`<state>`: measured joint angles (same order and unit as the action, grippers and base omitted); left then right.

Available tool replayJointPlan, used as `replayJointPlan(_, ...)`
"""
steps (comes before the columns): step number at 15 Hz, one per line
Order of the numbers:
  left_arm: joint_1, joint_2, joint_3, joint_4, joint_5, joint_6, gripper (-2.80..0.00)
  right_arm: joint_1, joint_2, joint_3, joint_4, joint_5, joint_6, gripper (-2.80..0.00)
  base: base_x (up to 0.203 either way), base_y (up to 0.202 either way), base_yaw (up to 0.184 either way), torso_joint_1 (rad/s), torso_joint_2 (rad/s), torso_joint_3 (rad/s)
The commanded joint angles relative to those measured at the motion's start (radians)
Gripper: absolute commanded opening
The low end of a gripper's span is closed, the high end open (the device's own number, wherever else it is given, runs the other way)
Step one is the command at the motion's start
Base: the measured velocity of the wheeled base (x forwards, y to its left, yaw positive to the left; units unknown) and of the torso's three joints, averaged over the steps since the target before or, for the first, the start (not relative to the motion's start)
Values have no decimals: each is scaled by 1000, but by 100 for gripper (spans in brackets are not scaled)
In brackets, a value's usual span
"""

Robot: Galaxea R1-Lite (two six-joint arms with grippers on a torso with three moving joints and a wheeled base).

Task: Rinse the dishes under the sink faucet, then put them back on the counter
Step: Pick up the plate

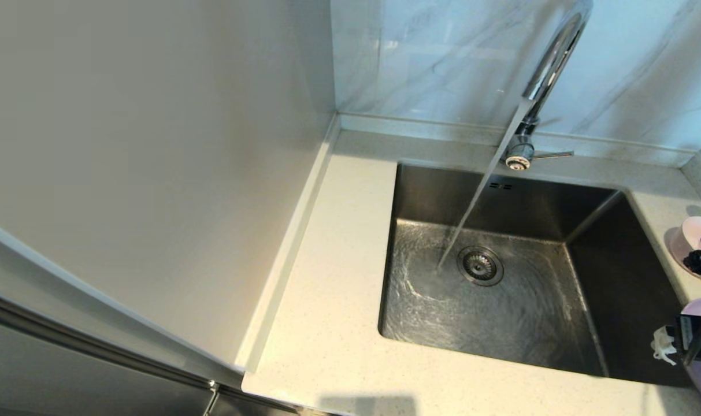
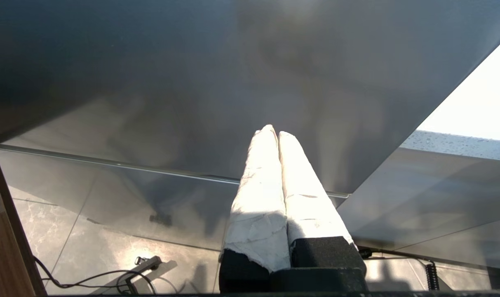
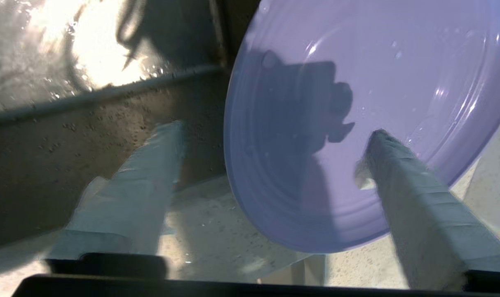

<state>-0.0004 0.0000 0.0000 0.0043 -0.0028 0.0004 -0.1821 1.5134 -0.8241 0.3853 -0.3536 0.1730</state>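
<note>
Hovering with its jaws spread, the right gripper (image 3: 270,152) leaves the plate (image 3: 357,82) at the sink's edge.

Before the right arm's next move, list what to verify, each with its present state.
1. Water running from the tall chrome gooseneck faucet: ok, the stream falls into the basin.
2. Square stainless-steel sink free of dishes: ok.
3. Lilac round flat plate gripped: not ok; the right gripper has its jaws open, one beside the plate.
4. Plate lying flat on the cream speckled stone counter: cannot tell.
5. Left gripper parked below the counter, jaws shut: ok.
</note>
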Motion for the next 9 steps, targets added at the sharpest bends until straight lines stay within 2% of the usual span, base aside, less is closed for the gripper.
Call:
replayJointPlan(1, 0, 0, 0, 0, 0, 0, -280, 0, 10, 4, 4, -2, -1, -280, 0, 0, 0, 0, 0, 0)
replayJointPlan(5, 0, 0, 0, 0, 0, 0, -280, 2, -20, 26, 6, 0, -8, -280, 0, 0, 0, 0, 0, 0)
replayJointPlan(7, 0, 0, 0, 0, 0, 0, -280, 3, -68, 32, 14, 18, -44, -280, 0, 0, 0, 0, 0, 0)
replayJointPlan(9, 0, 0, 0, 0, 0, 0, -280, 6, -120, 28, 98, 63, -63, -280, 0, 0, 0, 0, 0, 0)
